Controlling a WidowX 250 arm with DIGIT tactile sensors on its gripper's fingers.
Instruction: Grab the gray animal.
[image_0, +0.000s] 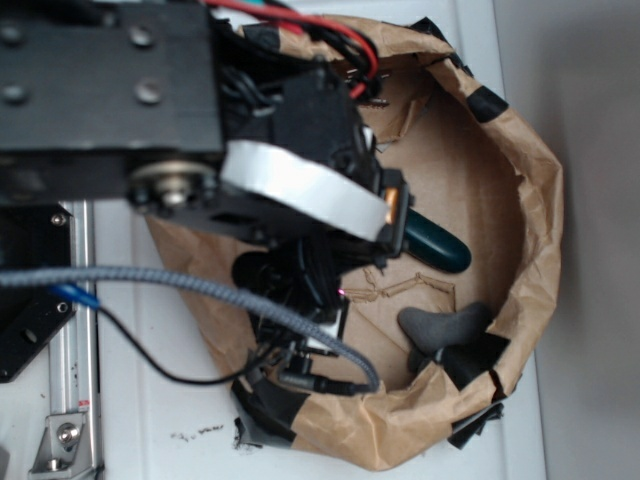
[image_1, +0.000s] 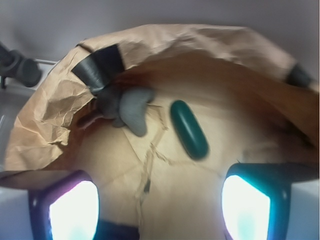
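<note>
While the gripper (image_1: 160, 210) hangs above the paper bag's (image_1: 45, 125) floor with jaws wide and empty, the gray animal (image_1: 134, 111) lies untouched against the bag's wall beside a black tape patch (image_1: 100, 65), the green case (image_1: 189, 129) just beside it. Nothing grasped yet; approach, closing and lift all remain.

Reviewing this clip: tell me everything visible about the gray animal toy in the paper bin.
The gray animal is a small, matte dark-gray toy with a rounded body that tapers to a forked, fin-like end; it looks soft or rubbery. It lies flat on the brown paper floor, close to the crumpled paper wall and a strip of black tape. Something darker sits against its wall side, too blurred to identify. The green case lies beside it, apart. The gripper is open, short of the toy, not touching it.
</note>
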